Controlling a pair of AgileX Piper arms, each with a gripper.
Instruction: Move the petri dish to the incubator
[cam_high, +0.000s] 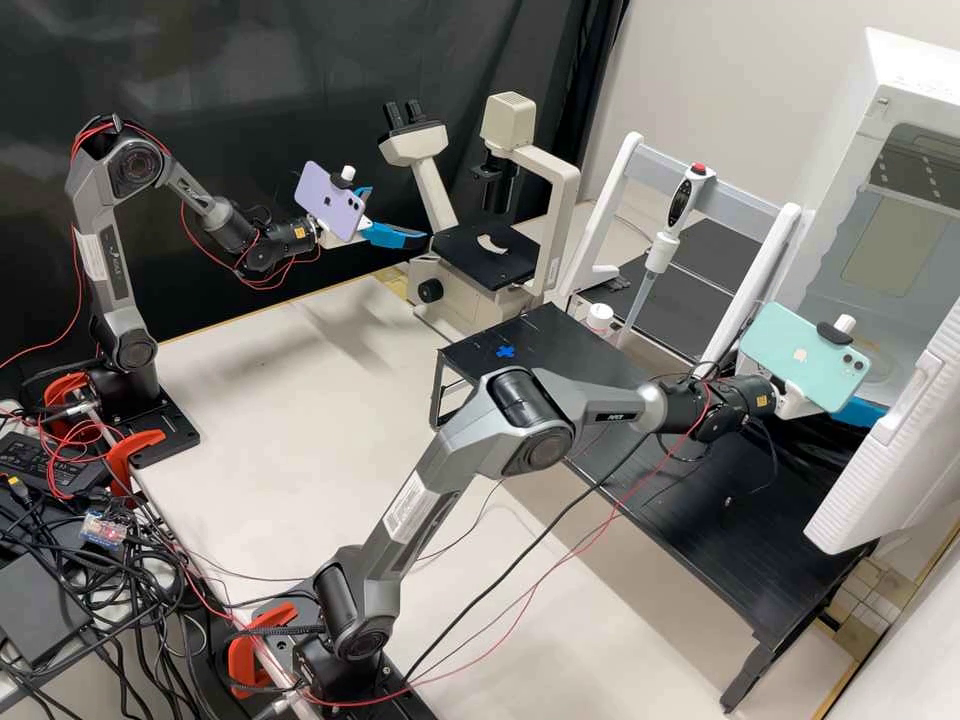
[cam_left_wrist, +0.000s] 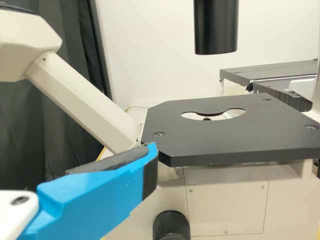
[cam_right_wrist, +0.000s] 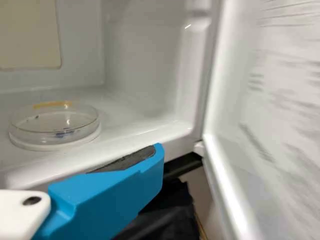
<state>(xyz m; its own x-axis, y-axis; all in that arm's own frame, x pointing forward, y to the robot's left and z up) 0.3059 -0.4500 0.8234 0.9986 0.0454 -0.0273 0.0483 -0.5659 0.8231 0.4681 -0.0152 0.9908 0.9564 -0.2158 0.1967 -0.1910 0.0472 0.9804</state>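
In the high view my left gripper (cam_high: 397, 214) stands open beside the microscope; one blue finger of this gripper (cam_left_wrist: 142, 162) shows near the black stage in the left wrist view. My right gripper (cam_high: 862, 412) is at the incubator's (cam_high: 905, 130) open front, partly behind the phone. The right wrist view has the clear petri dish (cam_right_wrist: 54, 125) lying flat on a white round base on the incubator floor (cam_right_wrist: 127, 117), just inside its front edge. Outside that edge, apart from the dish, is a finger of the open right gripper (cam_right_wrist: 150, 157), with nothing seen held.
The incubator door (cam_high: 900, 440) stands open close to the right gripper. A microscope (cam_high: 485, 255) stands at the back, with a pipette (cam_high: 664, 240) on a white-framed stand to its right. The black raised bench (cam_high: 720, 520) lies under the right forearm.
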